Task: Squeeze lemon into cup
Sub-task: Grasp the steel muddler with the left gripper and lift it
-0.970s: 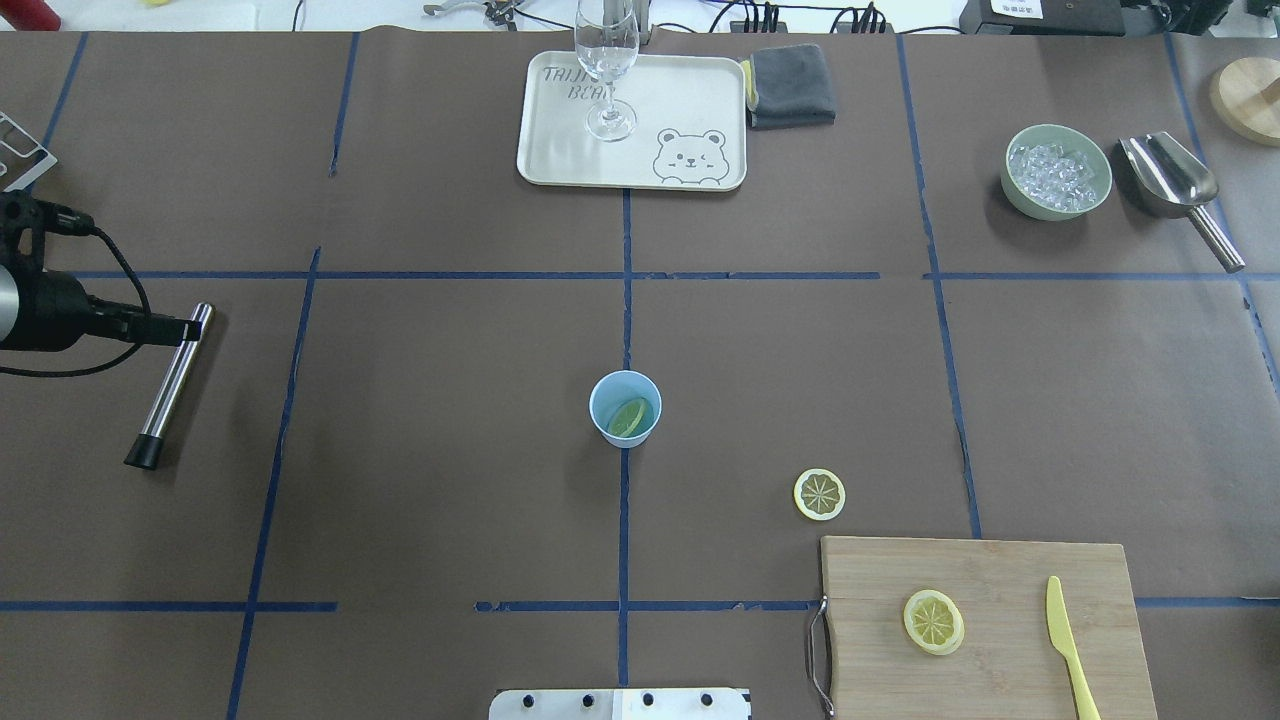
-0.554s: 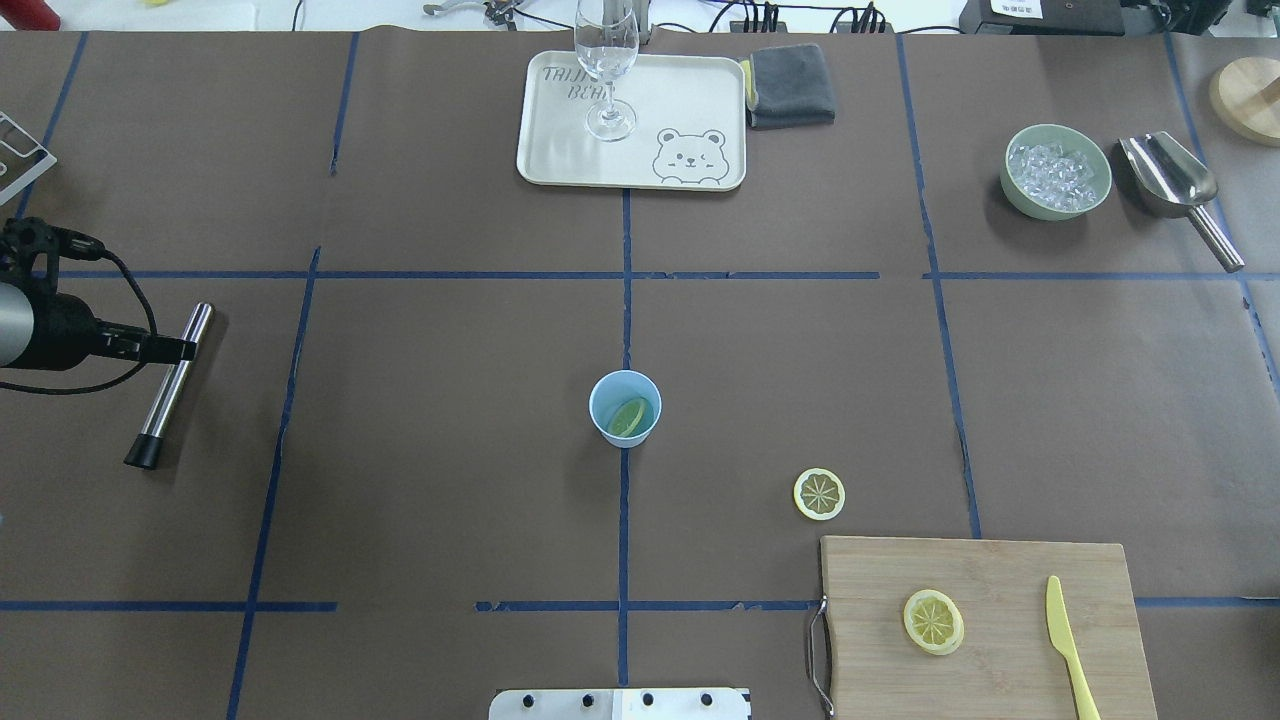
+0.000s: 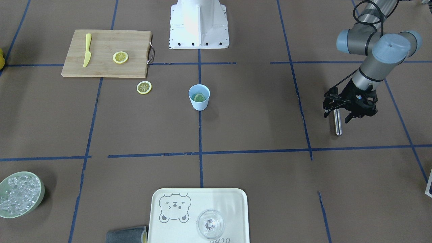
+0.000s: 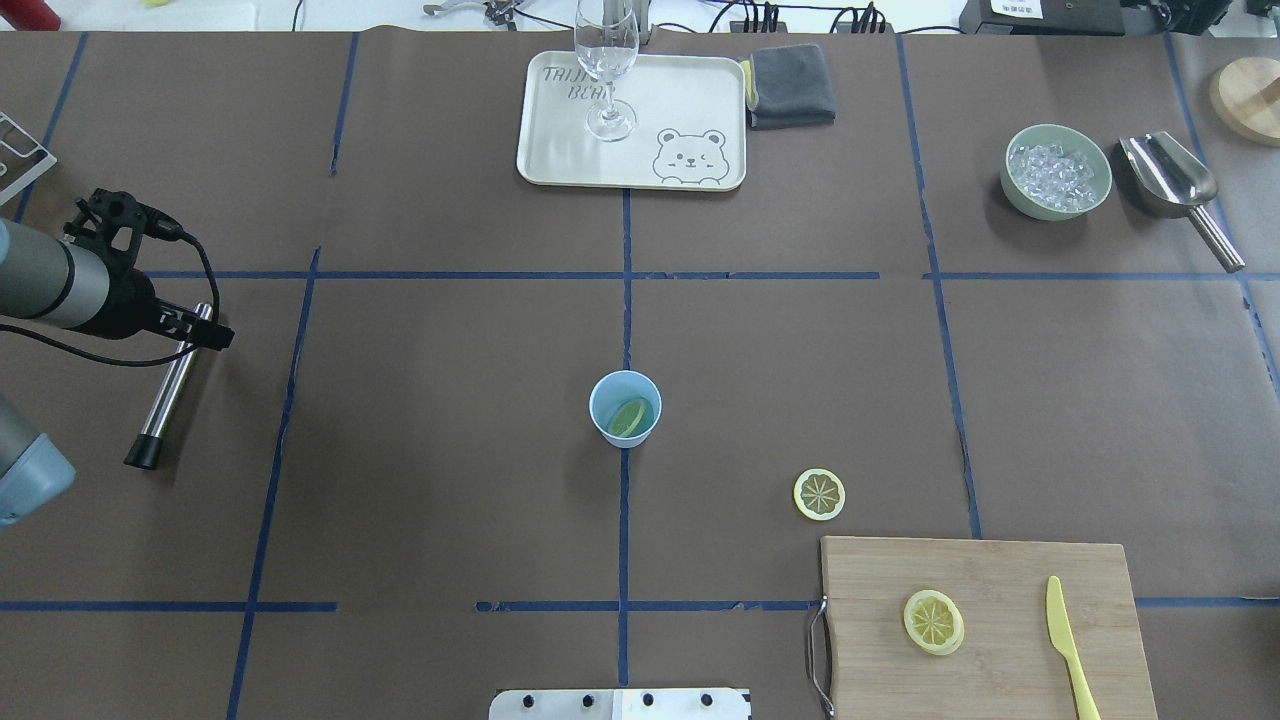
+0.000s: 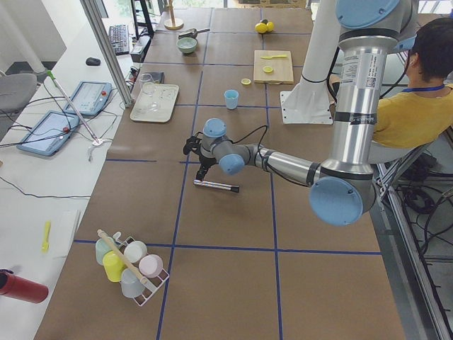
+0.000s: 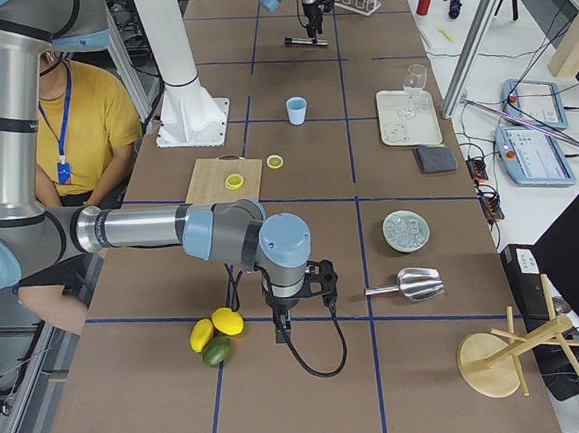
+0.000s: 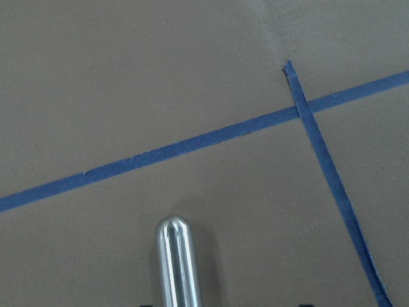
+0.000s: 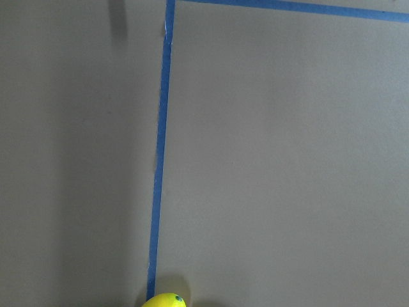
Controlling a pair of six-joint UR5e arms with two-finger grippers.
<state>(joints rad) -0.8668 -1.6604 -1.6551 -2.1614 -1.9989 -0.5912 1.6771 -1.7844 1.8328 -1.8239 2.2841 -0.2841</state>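
The pale-blue cup (image 4: 607, 392) stands at the table's middle with a lemon slice (image 4: 630, 417) inside it. A second lemon slice (image 4: 819, 494) lies flat on the table to its right. A third slice (image 4: 933, 621) lies on the wooden board (image 4: 1000, 660). My left gripper (image 3: 336, 118) is open at the table's left side, its fingers on either side of the far end of a steel rod (image 4: 170, 390) that lies on the table. My right gripper (image 6: 283, 327) shows only in the exterior right view, so I cannot tell whether it is open or shut.
A yellow knife (image 4: 1068, 635) lies on the board. A tray (image 4: 560, 160) with a clear glass (image 4: 607, 60) stands at the back, a grey cloth (image 4: 790, 85) beside it. The ice bowl (image 4: 1058, 172) and metal scoop (image 4: 1170, 175) are back right. Whole lemons (image 6: 218, 327) lie near my right gripper.
My left arm has swung further into view and its wrist has turned; the gripper has shifted slightly right over the rod's end. The rod, cup and slices have not moved.
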